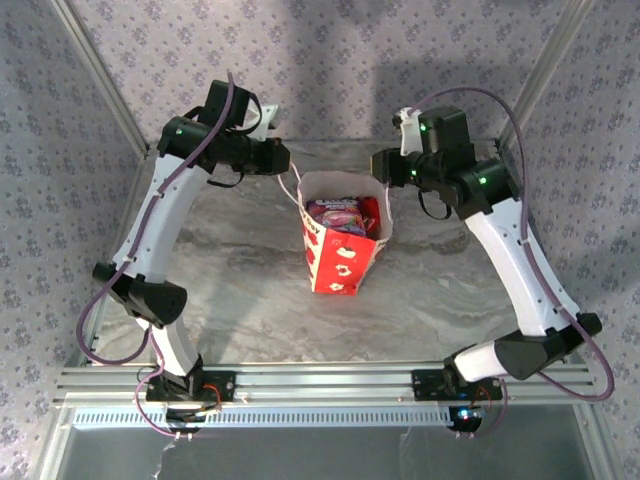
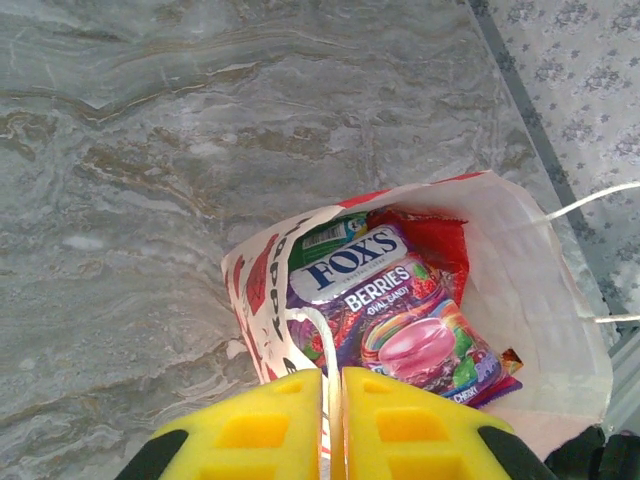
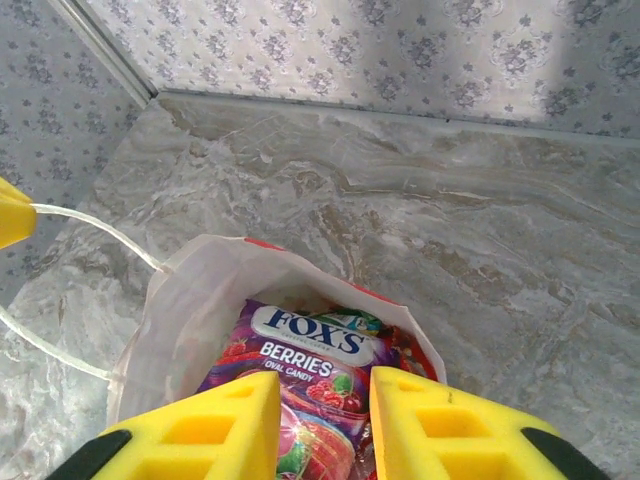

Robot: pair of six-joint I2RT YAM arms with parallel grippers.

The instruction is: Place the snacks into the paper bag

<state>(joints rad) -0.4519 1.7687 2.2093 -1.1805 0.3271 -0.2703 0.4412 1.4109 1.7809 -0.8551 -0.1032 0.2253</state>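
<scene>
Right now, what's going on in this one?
Both arms are at the mouth of the paper bag, which stands upright in the middle of the table. The left gripper pinches a white cord handle, drawn taut to one side. The right gripper hovers open over the opposite rim, holding nothing. Inside the bag, a purple-pink packet lies on top, with a green packet and a red packet behind it.

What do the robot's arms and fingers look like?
The left arm and right arm are white tubes with chunky black joints and tiny green lights. A purple cable loops along each one. The fingers are blocky, bright yellow, with square dents and black edges.
</scene>
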